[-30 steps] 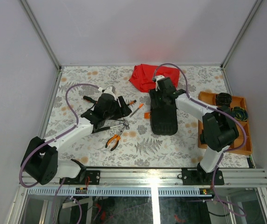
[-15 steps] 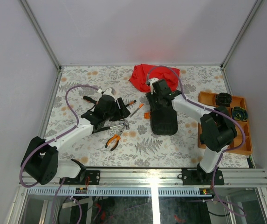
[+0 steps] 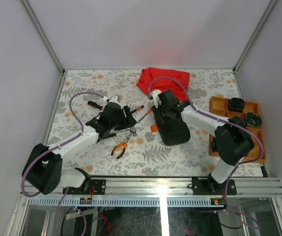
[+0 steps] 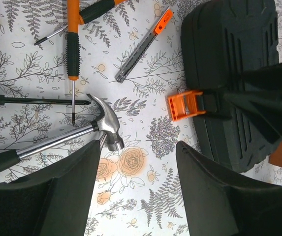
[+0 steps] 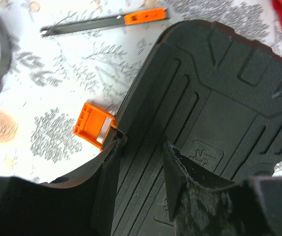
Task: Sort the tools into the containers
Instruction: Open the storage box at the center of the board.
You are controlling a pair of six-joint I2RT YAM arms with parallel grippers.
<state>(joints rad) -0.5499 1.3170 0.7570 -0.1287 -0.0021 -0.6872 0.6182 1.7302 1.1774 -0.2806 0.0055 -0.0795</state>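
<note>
Left gripper (image 4: pixel 138 147): you have it hovering low over the flowered table (image 3: pixel 195 83), jaws wide, only table pattern in the gap.

Tools by it, all lying flat on the table:
- hammer (image 4: pixel 62 140) just beside the left finger, steel head toward the gap
- screwdriver (image 4: pixel 72 44) beyond the hammer head, its tip near the head
- second screwdriver (image 4: pixel 99 9) at the top edge of the left wrist view
- utility knife (image 4: pixel 143 46) between the screwdrivers and the case, touching neither
- pliers (image 3: pixel 121 147) nearer the arm bases than the hammer

Right gripper (image 5: pixel 141 147): you have it over the black case (image 5: pixel 214 93), at the case's left edge. Jaws part open, narrower than the left pair, with ribbed lid showing between them and nothing pinched. One finger sits at the lid's edge right beside the orange latch (image 5: pixel 94 125), which sticks out sideways; the other is over the lid. You cannot tell whether the tips touch.

Containers: the case lies mid-table, just in front of the red cloth (image 3: pixel 163 78). The orange tray (image 3: pixel 218 104) sits at the table's right edge, well apart from the tools, partly behind the right arm
</note>
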